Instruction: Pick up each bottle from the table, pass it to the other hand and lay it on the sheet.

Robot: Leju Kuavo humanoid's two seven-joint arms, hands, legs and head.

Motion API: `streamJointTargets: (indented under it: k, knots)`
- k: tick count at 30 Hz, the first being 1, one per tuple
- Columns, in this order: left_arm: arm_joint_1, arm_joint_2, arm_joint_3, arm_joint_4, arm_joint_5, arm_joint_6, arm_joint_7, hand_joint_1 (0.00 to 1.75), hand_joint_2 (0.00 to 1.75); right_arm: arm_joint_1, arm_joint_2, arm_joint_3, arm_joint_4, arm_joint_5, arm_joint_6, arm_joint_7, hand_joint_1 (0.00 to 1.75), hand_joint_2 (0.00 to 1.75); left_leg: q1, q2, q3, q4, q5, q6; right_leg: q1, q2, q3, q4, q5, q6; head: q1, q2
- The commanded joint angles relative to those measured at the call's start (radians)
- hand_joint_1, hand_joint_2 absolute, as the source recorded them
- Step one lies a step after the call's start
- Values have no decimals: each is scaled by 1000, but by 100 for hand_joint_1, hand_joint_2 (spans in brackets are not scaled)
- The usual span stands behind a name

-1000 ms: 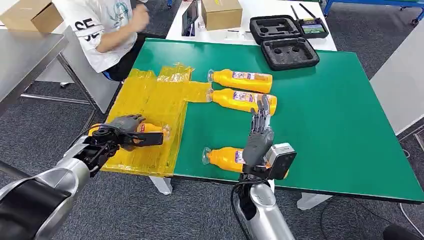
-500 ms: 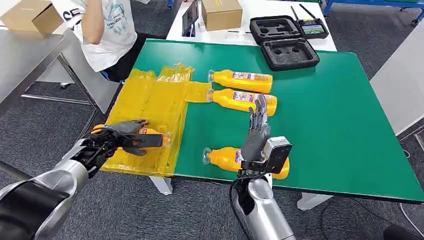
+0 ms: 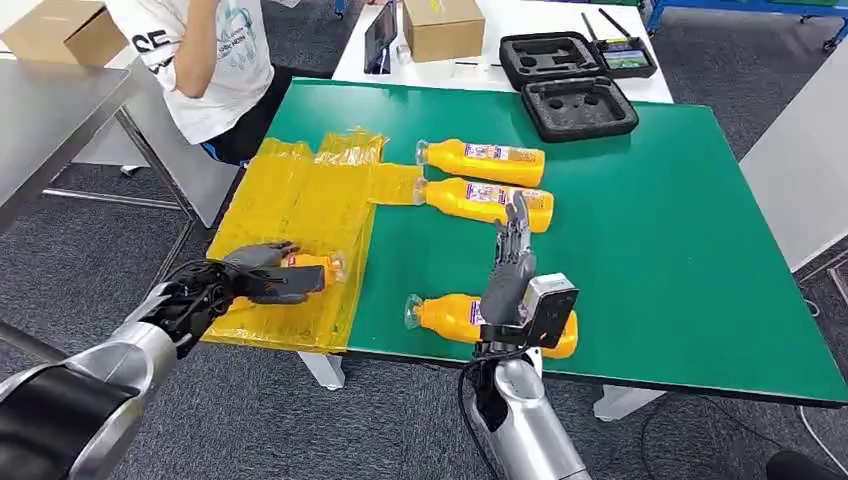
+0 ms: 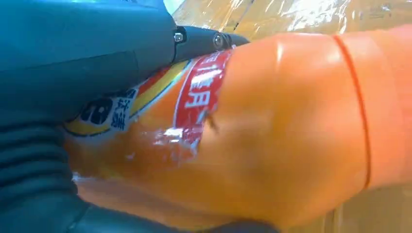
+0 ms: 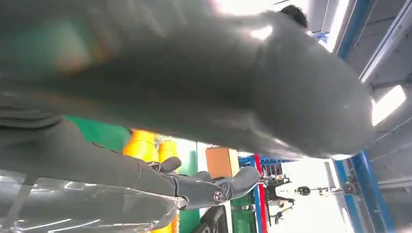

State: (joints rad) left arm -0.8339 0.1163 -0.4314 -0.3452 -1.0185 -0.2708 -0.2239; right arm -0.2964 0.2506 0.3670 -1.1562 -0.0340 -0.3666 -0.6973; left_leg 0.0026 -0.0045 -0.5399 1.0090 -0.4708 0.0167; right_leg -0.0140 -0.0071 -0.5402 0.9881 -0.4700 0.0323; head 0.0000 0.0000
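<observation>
On the yellow plastic sheet (image 3: 300,195), near its front edge, lies an orange bottle (image 3: 318,266) with my left hand (image 3: 262,273) wrapped around it. Close up in the left wrist view, the bottle (image 4: 291,136) shows a red label, with my left hand (image 4: 73,73) closed on it. My right hand (image 3: 508,268) stands upright above the table's front edge, fingers apart and holding nothing. Just behind it lies a second bottle (image 3: 447,315). Two more bottles (image 3: 484,157) (image 3: 478,198) lie side by side farther back, caps toward the sheet.
A person in a white shirt (image 3: 215,60) stands at the table's far left corner. At the back sit a black foam case (image 3: 580,105) and a cardboard box (image 3: 443,25). The right half of the green table (image 3: 690,250) is bare.
My left hand with its bottle has shifted a little over the sheet. My right hand has drawn slightly back and left. The person has raised an arm.
</observation>
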Motion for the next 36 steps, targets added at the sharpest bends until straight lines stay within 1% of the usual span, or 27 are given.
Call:
streamJointTargets:
  k: [1,6,11,16,17,18,19,20,22,24,27,28,29,30,31,32,36]
  knots:
    - [1,2,38,43,22,7,-15,0,0,-40,-12,10,70,-10,6,6,0,0,1,2,-1,0,1,-1,1,2,-1,-1,2,-1,0,0]
    - [1,2,38,43,22,7,-15,0,0,-40,-12,10,70,-10,6,6,0,0,1,2,-1,0,2,0,1,2,-1,-1,2,-1,0,0]
    - [-5,15,44,30,36,9,-58,0,0,-30,-9,4,71,-13,4,10,0,0,1,2,-2,0,2,-1,1,2,-2,-1,2,-1,0,0]
    - [-5,18,31,30,28,18,-71,0,0,-34,-7,-2,75,-10,5,22,0,0,0,1,-1,0,2,0,0,1,-1,0,1,-1,0,0]
    - [-2,16,32,27,29,24,-71,0,0,-36,-6,-4,78,-11,5,26,0,175,1,2,-2,0,2,-1,1,2,-2,0,2,-1,0,0]
    - [1,13,38,22,33,38,-72,0,0,-37,-6,-6,81,-12,7,27,0,175,1,1,-1,0,2,-1,1,2,-1,0,1,-1,0,0]
    - [4,9,47,15,39,58,-74,0,0,-34,-6,-8,79,-11,9,28,0,175,2,3,-3,0,3,-1,3,3,-3,-1,4,-2,0,0]
    - [14,1,69,-9,59,138,-112,0,0,-25,-8,-9,72,-10,15,28,0,175,1,1,-1,0,2,-1,1,1,-1,0,1,-1,0,0]
    - [21,-23,92,-44,83,287,-184,0,0,-4,-13,-10,48,-5,21,29,0,175,1,0,-2,0,3,-1,1,1,-2,-1,2,-1,0,0]
    - [17,-31,90,-43,81,287,-178,0,0,3,-15,-11,39,-4,24,28,0,175,1,-2,-2,1,2,-1,1,-2,-1,0,1,-1,0,0]
    - [17,-30,91,-42,81,287,-178,0,0,2,-15,-11,39,-4,24,28,0,175,1,-2,-3,1,2,-1,1,-1,-2,-1,1,-1,0,0]
    - [26,-33,118,-59,103,335,-183,0,0,3,-14,-11,37,-4,26,28,0,175,0,0,-2,1,2,0,1,0,-2,0,1,-1,0,0]
    - [28,-53,147,-70,131,440,-211,0,0,4,-12,-11,35,0,30,28,0,175,1,1,-3,1,2,-1,1,1,-3,0,1,-1,0,0]
    - [30,-64,162,-83,141,483,-226,0,0,4,-11,-9,36,-1,36,28,0,175,1,0,-3,1,2,-1,2,1,-3,-1,2,-1,0,0]
    - [29,-66,161,-88,138,494,-224,0,0,1,-10,-8,42,-1,38,28,0,175,1,-1,-4,1,2,-1,1,-1,-4,0,1,-1,0,0]
    - [33,-72,167,-107,145,531,-250,0,0,-7,-7,-5,57,-1,41,26,0,175,1,-2,-5,1,3,-1,2,-2,-5,0,1,-1,0,0]
    - [42,-76,168,-132,135,635,-275,0,0,-28,-4,-2,94,-13,41,17,0,175,2,-1,-6,1,3,-1,2,-1,-5,-1,2,-1,0,0]
